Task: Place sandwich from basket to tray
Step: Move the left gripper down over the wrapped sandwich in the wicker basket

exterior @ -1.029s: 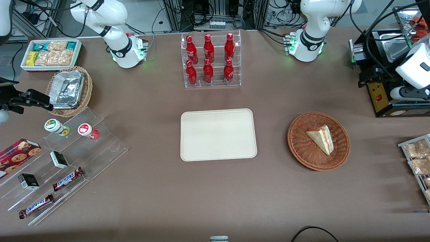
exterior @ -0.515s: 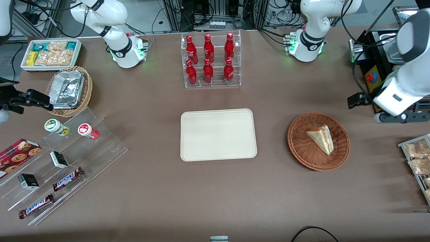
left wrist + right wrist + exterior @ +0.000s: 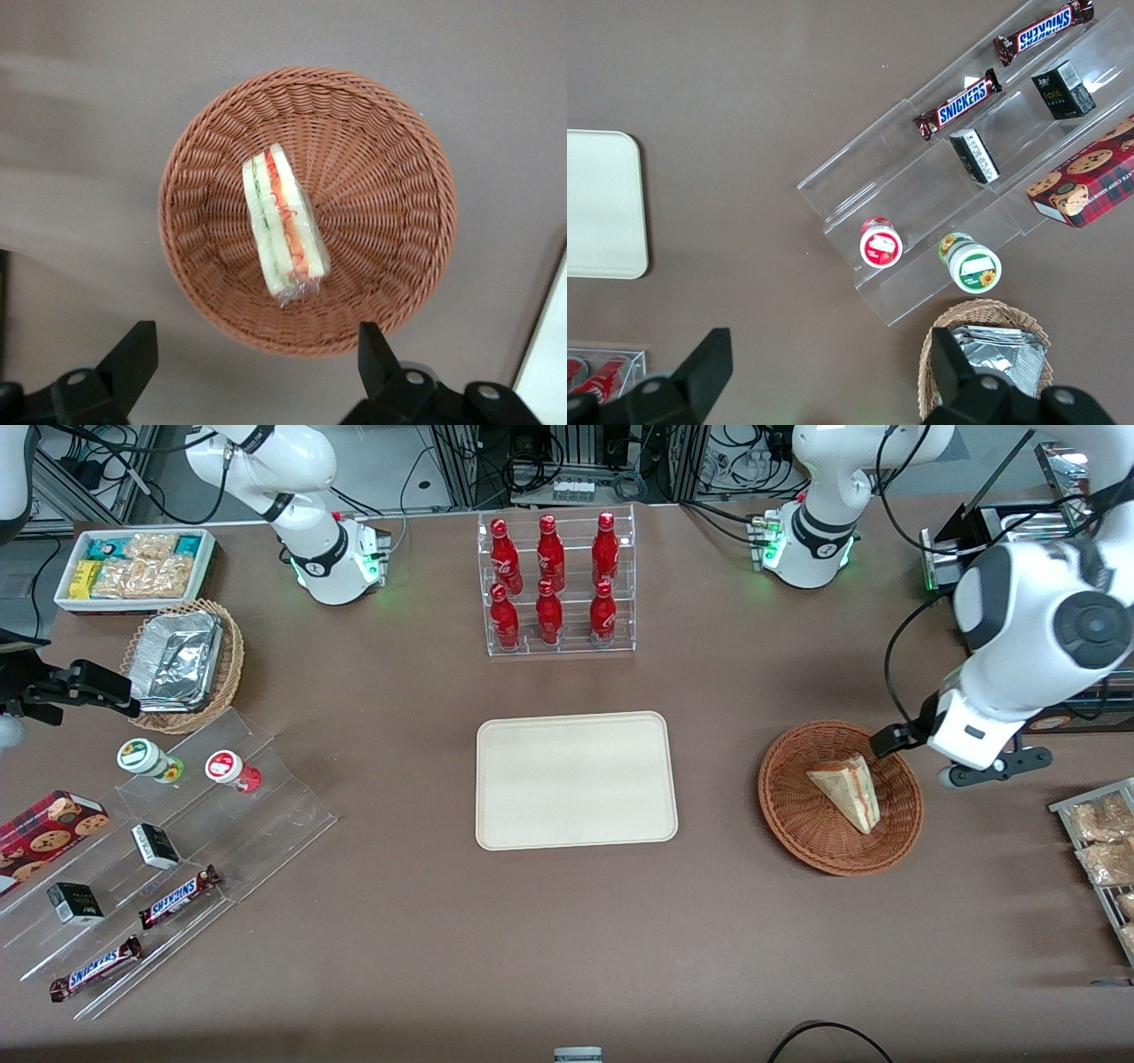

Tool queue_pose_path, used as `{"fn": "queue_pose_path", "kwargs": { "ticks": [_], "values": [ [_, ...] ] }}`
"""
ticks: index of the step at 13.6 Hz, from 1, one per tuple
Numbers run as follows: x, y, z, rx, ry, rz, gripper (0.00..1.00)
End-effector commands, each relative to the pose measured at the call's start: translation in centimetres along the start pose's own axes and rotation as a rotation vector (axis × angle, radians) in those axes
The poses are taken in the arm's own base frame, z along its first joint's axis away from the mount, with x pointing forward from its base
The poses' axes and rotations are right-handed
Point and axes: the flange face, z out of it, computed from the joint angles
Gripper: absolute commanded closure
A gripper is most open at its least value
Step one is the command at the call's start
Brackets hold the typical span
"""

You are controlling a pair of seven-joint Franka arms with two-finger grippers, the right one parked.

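The sandwich (image 3: 846, 790) is a wrapped triangular wedge lying in the round reddish-brown wicker basket (image 3: 797, 819), toward the working arm's end of the table. The left wrist view looks straight down on the sandwich (image 3: 283, 221), which shows red, orange and green layers inside the basket (image 3: 390, 221). My gripper (image 3: 255, 329) hangs above the basket's rim, open, with its two black fingers spread wide and nothing between them. In the front view the gripper (image 3: 974, 760) is beside the basket, higher than it. The cream tray (image 3: 576, 779) lies flat at mid-table with nothing on it.
A clear rack of red bottles (image 3: 558, 584) stands farther from the front camera than the tray. A black machine (image 3: 1001, 673) and a rack of snack bags (image 3: 1099, 850) sit by the basket. Clear steps with snacks (image 3: 177, 841) and a foil-filled basket (image 3: 182, 660) lie toward the parked arm's end.
The left arm has swung in from over the black machine toward the basket, and its gripper now hangs by the basket's rim. The sandwich, basket and tray have not moved.
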Motion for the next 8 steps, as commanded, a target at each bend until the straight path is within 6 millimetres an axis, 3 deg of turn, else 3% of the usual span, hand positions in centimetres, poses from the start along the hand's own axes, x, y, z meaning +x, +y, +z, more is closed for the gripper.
{"fn": "queue_pose_path", "kwargs": {
  "ticks": [1,4,8],
  "values": [
    [-0.7,1.5,2.5,-0.010,0.022,-0.159,0.00],
    [-0.4,2.2,5.2,-0.008,0.016,-0.303,0.00],
    [-1.1,2.2,8.2,-0.016,0.028,-0.310,0.00]
  ]
}}
